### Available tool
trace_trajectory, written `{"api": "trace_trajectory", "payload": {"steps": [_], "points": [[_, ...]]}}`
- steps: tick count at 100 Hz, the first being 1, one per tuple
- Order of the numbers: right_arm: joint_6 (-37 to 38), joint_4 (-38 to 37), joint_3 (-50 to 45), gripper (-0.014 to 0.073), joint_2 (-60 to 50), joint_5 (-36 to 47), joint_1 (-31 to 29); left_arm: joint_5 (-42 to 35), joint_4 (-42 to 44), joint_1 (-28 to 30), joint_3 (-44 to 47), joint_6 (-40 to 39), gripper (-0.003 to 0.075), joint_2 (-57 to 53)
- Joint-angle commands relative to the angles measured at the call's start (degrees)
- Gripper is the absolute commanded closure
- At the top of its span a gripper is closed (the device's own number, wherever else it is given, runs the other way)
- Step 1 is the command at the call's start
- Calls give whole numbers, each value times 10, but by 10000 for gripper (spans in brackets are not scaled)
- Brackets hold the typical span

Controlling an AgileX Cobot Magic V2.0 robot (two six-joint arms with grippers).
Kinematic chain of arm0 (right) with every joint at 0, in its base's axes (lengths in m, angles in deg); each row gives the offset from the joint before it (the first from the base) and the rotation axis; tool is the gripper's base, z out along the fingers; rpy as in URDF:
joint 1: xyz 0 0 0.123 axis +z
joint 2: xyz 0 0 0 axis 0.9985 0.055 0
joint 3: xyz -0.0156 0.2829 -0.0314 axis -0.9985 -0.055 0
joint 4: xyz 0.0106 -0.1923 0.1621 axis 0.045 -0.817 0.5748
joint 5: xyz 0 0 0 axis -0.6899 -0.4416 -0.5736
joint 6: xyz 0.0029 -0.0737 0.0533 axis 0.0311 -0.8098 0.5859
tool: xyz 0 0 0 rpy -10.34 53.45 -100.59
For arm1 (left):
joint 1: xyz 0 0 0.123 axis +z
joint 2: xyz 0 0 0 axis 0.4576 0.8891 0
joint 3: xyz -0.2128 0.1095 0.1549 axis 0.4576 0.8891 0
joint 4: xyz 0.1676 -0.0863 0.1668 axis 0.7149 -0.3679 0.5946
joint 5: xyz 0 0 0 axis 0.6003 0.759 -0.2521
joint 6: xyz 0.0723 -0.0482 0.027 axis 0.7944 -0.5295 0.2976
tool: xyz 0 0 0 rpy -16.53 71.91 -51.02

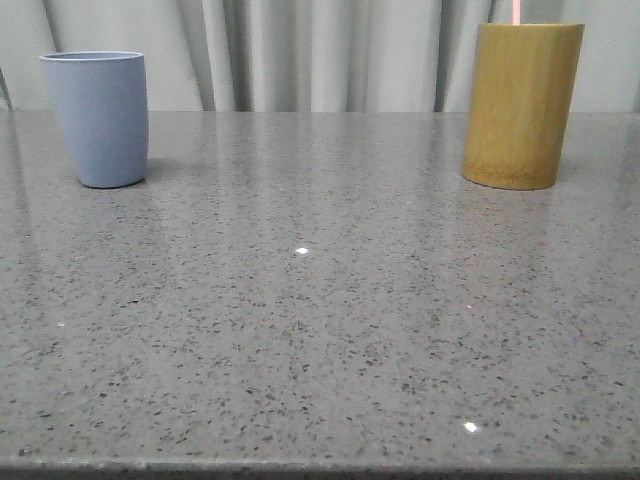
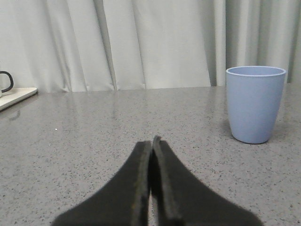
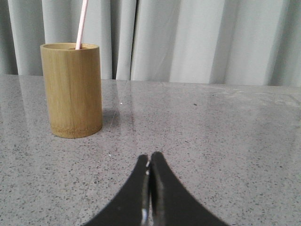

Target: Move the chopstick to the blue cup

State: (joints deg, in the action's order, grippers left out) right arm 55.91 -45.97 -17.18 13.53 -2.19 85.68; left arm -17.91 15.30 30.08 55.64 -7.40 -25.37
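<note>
The chopstick (image 3: 82, 23) is standing in the bamboo holder (image 1: 522, 105), leaning slightly, with only its pink upper part poking out above the rim. The holder is sitting on the right side of the grey speckled table (image 1: 320, 330), while the blue cup (image 1: 98, 118) is standing upright well apart on the left. The left gripper (image 2: 151, 143) is hovering low near the blue cup, jaws pressed together on nothing. The right gripper (image 3: 149, 159) is pointing past the holder, jaws likewise closed and empty
</note>
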Motion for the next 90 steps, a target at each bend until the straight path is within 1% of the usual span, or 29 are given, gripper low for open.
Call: {"api": "trace_trajectory", "payload": {"steps": [1,20,33,53,59,67,71,79,86,90], "points": [[3,-4,43,654,-10,31,-3,-21,-6,1,-48,-3,739,-10],[3,-4,147,654,29,-95,-3,52,-6,1,-142,-3,739,51],[3,-4,225,654,89,-164,-3,93,-6,1,-202,-3,739,119],[3,-4,307,648,188,-190,-3,132,-8,1,-275,-3,739,218],[3,-4,320,624,213,-190,-3,134,-8,1,-291,-3,729,242],[3,-4,332,555,244,-188,-3,133,-8,1,-305,-3,678,275],[3,-4,335,503,255,-188,-3,133,-8,1,-310,-3,646,288],[3,-4,339,395,274,-187,-3,131,-8,1,-319,-3,549,305],[3,-4,339,323,279,-186,-3,124,-10,1,-322,-3,468,313],[3,-4,339,300,280,-186,-3,119,-10,1,-322,-3,434,316]]}}
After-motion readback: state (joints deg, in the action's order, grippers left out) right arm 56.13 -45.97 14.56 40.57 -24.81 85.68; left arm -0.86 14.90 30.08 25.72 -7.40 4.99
